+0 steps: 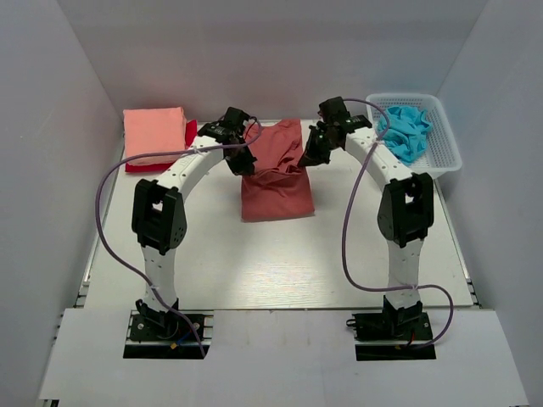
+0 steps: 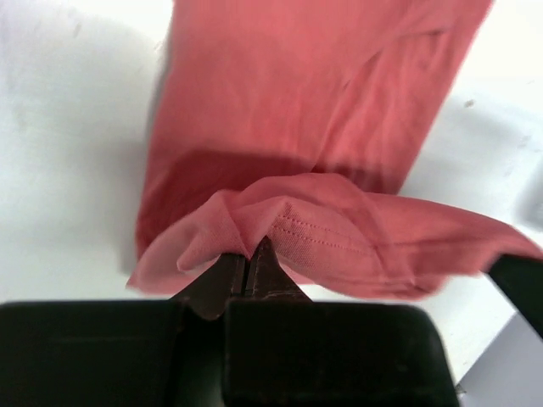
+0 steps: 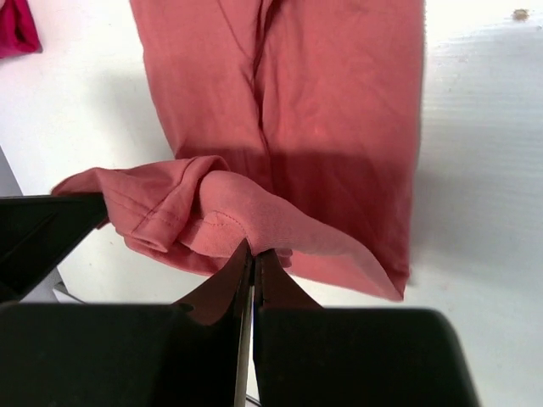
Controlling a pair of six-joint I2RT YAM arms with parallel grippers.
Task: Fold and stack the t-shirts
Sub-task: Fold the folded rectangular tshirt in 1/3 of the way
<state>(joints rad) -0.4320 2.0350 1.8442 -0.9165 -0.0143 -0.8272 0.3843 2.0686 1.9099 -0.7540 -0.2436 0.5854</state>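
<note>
A dusty brick-red t-shirt lies in the middle of the table, its near end lifted off the surface. My left gripper is shut on the shirt's left near corner, the hem bunched at the fingertips. My right gripper is shut on the right near corner. The rest of the shirt hangs down and spreads flat on the table below. A salmon-pink folded t-shirt lies on a bright red folded one at the back left.
A white mesh basket at the back right holds a crumpled blue garment. White walls close in the table on the left, right and back. A purple cable loops from each arm.
</note>
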